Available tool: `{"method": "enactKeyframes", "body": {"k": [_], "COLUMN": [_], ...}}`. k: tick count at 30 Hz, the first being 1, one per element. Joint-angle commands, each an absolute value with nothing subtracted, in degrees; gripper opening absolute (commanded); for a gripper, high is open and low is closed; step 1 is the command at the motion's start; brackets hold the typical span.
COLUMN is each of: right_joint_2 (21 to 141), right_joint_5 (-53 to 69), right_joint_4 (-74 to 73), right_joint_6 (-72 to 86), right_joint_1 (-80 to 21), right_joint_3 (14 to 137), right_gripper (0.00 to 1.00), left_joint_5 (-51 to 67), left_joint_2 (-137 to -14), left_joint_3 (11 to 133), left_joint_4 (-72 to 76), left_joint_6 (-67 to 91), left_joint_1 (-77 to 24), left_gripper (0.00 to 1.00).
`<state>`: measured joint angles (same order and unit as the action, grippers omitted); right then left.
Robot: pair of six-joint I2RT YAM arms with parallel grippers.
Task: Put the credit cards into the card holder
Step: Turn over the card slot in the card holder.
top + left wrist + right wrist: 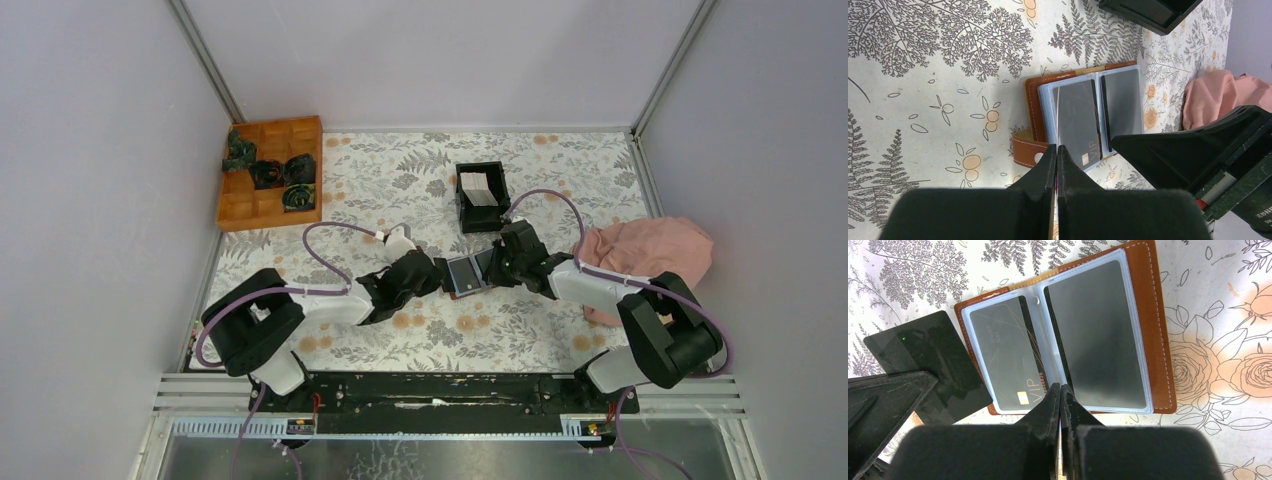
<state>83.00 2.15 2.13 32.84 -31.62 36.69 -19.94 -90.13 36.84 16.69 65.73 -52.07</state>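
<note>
Top external view first: far left of the card holder (470,272) sits an orange tray (270,222) with dark crumpled bits (268,172) in it. Coming in, my left gripper (443,276) is at the holder's left edge, claw clamped on a dark card (928,360). From the left wrist I see that card edge-on, standing over the holder's left pocket. The holder lies open on the flowered table (400,180), clear sleeves up. A VIP card (1005,360) is in its left pocket and the right pocket shows plain grey. Just behind the holder is a black box (463,205) with white cards (480,188) upright inside. My right gripper (497,266) sits at the holder's right, fingers pressed together by the near end of the fold. Whether they pinch the plastic, I cannot tell. Far right of the holder lies a pink cloth (645,250).
</note>
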Motion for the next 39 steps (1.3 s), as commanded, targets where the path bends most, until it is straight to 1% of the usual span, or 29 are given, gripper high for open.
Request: {"method": "enactKeyframes", "body": {"k": [1, 23, 29, 37, 39], "right_joint_2": [83.5, 84.2, 84.4, 84.9, 84.9], "right_joint_5": [1.6, 1.8, 1.8, 2.1, 2.1], "right_joint_4": [4.4, 5.5, 5.7, 6.0, 6.1], "right_joint_6": [32.1, 31.9, 32.0, 32.0, 31.9], "right_joint_1": [-32.3, -32.3, -32.3, -32.4, -32.3], "right_joint_3": [38.3, 37.0, 36.8, 36.4, 36.3], "right_gripper": [0.0, 0.0, 0.0, 0.0, 0.0], "left_joint_5": [-22.0, -21.7, -21.5, -20.5, -20.1], "left_joint_2": [-90.7, -91.4, -91.6, -91.7, -92.2], "left_joint_3": [37.1, 32.8, 30.9, 27.7, 27.8], "left_joint_4": [18.2, 23.0, 26.2, 35.5, 35.8], "left_joint_6": [67.4, 74.0, 75.8, 77.1, 77.3], "left_joint_1": [-52.3, -52.3, -52.3, -52.3, -52.3], "left_gripper": [0.0, 0.0, 0.0, 0.0, 0.0]}}
